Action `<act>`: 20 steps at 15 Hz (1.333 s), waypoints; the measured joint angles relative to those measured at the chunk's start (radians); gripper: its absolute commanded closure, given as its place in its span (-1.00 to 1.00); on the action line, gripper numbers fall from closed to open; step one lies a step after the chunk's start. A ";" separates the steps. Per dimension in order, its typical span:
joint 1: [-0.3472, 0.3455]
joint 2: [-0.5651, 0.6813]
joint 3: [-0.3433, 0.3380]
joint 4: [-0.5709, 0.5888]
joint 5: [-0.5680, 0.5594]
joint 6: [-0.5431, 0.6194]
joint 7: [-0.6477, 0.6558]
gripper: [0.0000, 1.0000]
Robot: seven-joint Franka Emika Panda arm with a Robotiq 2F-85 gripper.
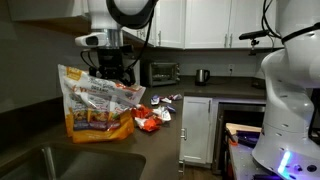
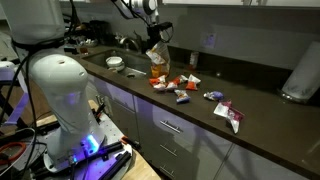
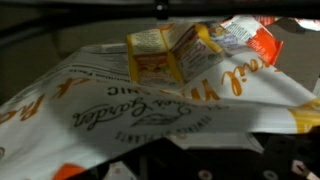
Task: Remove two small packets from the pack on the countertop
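The pack [image 1: 93, 105] stands on the dark countertop [image 1: 160, 135] next to the sink; it also shows in an exterior view [image 2: 157, 62]. My gripper [image 1: 116, 68] is at the pack's upper edge, also seen from the far side [image 2: 155, 40]. In the wrist view the pack's white printed film [image 3: 150, 110] fills the picture and covers the jaws, so open or shut does not show. Yellow-orange packet shapes [image 3: 165, 52] lie at its top. Several small packets lie on the counter beside the pack [image 1: 150, 118] [image 2: 183, 94], some red-orange, some whitish.
A steel sink [image 1: 40, 165] is set in the counter beside the pack. A toaster oven [image 1: 161, 72] and a kettle [image 1: 202, 75] stand at the back. A paper roll [image 2: 300, 72] stands at the counter's far end. My own white robot body [image 2: 60, 95] stands in front.
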 measured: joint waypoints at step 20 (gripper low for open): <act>0.002 0.045 0.004 0.013 0.031 -0.016 0.345 -1.00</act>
